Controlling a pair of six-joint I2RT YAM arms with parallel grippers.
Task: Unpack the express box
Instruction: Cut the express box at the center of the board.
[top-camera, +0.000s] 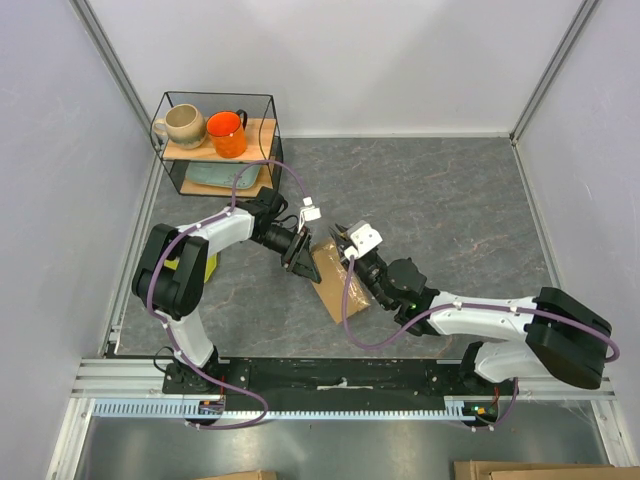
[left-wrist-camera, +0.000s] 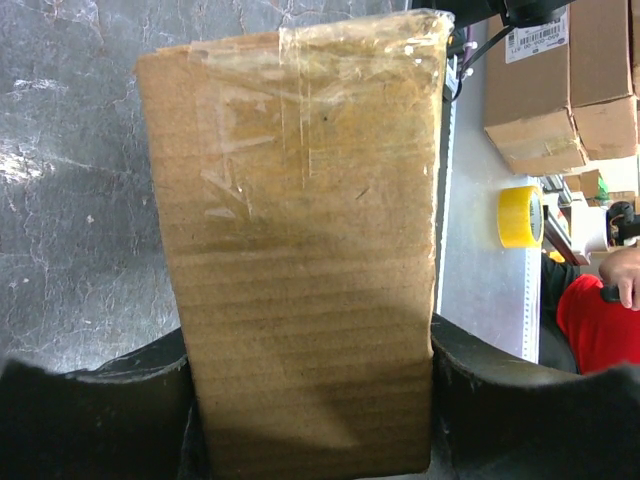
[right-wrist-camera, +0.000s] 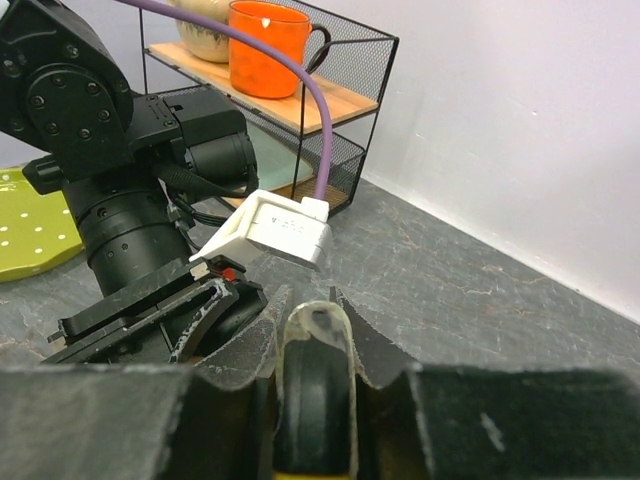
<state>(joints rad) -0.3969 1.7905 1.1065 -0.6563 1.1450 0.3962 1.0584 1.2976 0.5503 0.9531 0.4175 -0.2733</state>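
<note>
The express box, flat brown cardboard with clear tape across its far end, is held above the grey table between both arms. It fills the left wrist view, the express box wedged between the black fingers. My left gripper is shut on it across its width at the box's left end. My right gripper is shut on a narrow black tool with a clear rim and a yellow base. It hovers at the box's far right edge, right gripper, pointing at the left wrist.
A black wire rack at the back left holds a beige mug and an orange mug, with a teal plate below. A green plate lies under the left arm. White walls close in the table.
</note>
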